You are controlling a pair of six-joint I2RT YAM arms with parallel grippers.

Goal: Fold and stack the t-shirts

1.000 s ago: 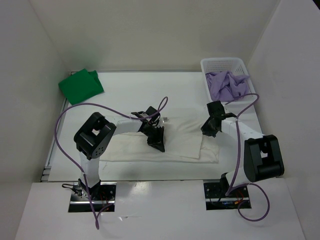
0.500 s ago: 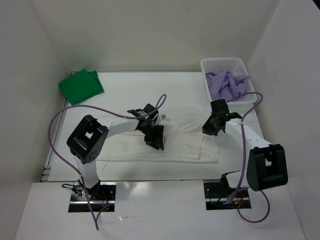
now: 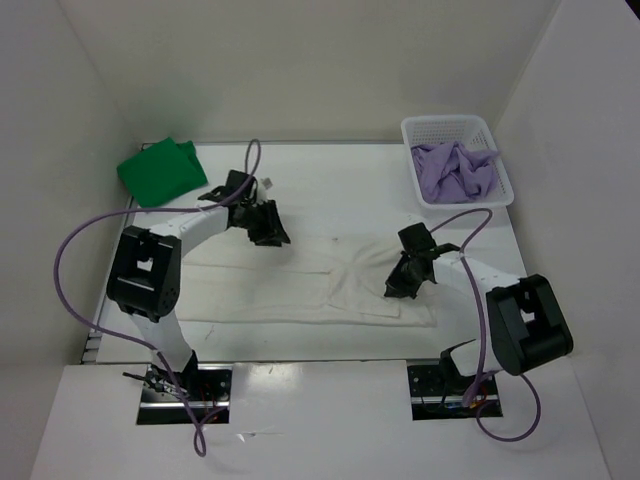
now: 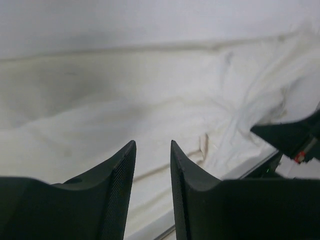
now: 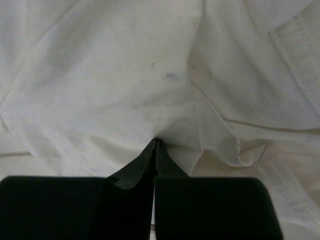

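The cream-white t-shirt lies spread across the middle of the table, wrinkled toward its right end. My left gripper hovers over its far edge, open and empty; the left wrist view shows cream cloth under the parted fingers. My right gripper is shut on a pinched fold of the cream shirt near its right end, the jaws closed tight. The bright green t-shirt lies folded at the far left. The lavender t-shirt is bunched in the basket.
A white mesh basket stands at the far right corner. White walls enclose the table on the left, back and right. Purple cables loop off both arms above the table.
My left gripper has moved from the shirt's middle up and left to its far edge. My right gripper has moved down and left, the cloth staying where it was. The shirt lies as wide as before.
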